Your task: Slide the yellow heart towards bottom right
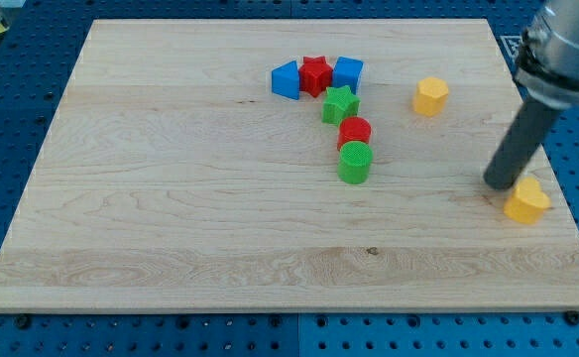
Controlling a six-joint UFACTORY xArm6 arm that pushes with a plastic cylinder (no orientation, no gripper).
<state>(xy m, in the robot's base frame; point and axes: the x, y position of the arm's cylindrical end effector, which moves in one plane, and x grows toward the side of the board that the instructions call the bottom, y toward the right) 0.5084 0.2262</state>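
The yellow heart (526, 199) lies near the board's right edge, in the lower right part of the view. My tip (498, 184) rests on the board just to the heart's upper left, touching or nearly touching it. The dark rod rises from there toward the view's top right. A second yellow block (430, 95), roughly hexagonal, sits farther up and to the left, apart from the tip.
A cluster sits at the board's upper middle: a blue block (286, 79), a red star (315, 73), a blue block (347, 71), a green star (340, 103), a red cylinder (354, 131) and a green cylinder (354, 162). The wooden board (171, 218) ends just right of the heart.
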